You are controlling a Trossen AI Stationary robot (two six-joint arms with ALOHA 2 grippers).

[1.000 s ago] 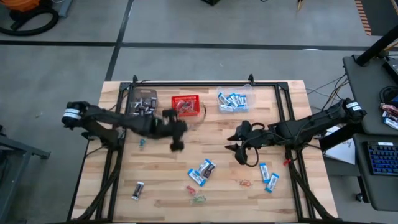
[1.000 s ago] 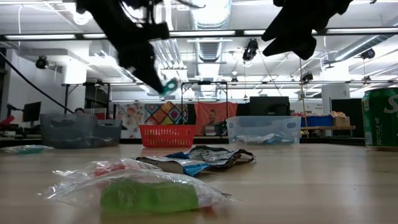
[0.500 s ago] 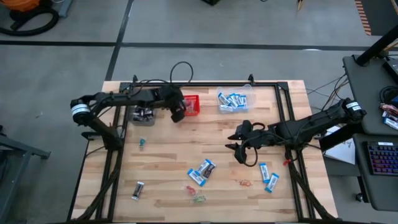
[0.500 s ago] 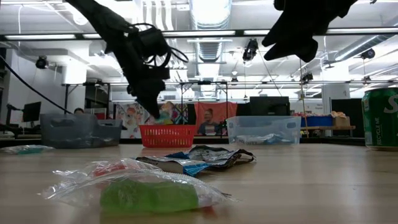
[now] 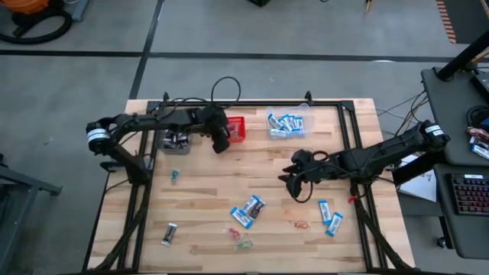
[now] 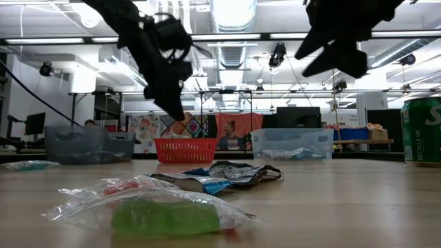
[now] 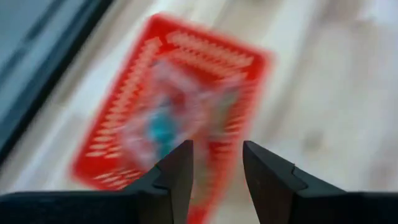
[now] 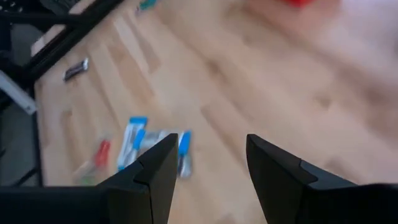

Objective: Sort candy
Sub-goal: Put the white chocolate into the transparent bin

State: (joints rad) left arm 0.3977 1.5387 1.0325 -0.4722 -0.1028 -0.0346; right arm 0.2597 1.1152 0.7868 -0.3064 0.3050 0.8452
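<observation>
Above the red mesh basket (image 5: 231, 128) at the desk's (image 5: 214, 206) far edge, my left pincer (image 7: 214, 163) hangs empty with jaws parted, placed to drop twist-wrapped candy there, while my open right pincer (image 5: 294, 177) hovers near the blue-and-white packets (image 5: 248, 209).

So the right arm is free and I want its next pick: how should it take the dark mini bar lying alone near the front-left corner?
The dark mini bar lies flat and apart from other candy, slightly slanted. Probably best: right gripper descends from above, fingers closing across its narrow width at mid-length.
</observation>
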